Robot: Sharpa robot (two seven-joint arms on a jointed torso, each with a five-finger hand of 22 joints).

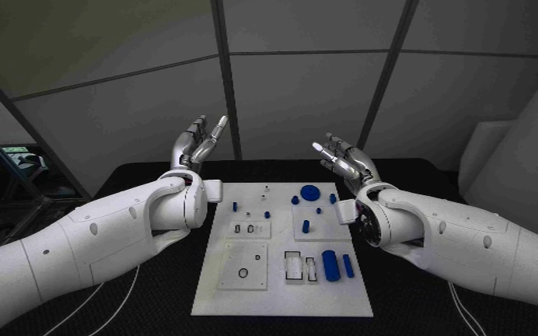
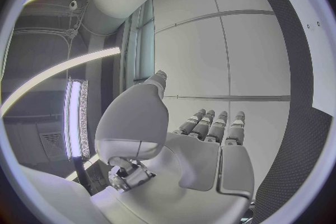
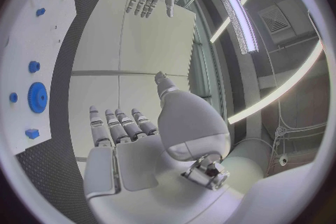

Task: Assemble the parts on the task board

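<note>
While both arms hang raised over the black table [image 1: 134,176], nothing on it has been touched yet, so I judge the job to be at its very start. Largest of all is the task board [image 1: 286,289], a white plate lying in the middle of the table between the two forearms. At its far end, toward twelve o'clock, small blue parts are scattered, the round blue disc [image 1: 309,192] the biggest among them. Nearer, at about five o'clock on the board, a long blue cylinder [image 1: 331,264] lies beside a slimmer blue bar [image 1: 349,266], next to some rectangular slots.

The left hand [image 1: 197,145] is lifted off the board at ten o'clock, fingers extended and apart, grasping nothing. The right hand [image 1: 344,159] mirrors it at two o'clock, likewise released and empty.

The next move, I reckon, calls for one hand to come down, palm turned toward the board, and pinch a loose part cleanly without nudging its neighbours.
</note>
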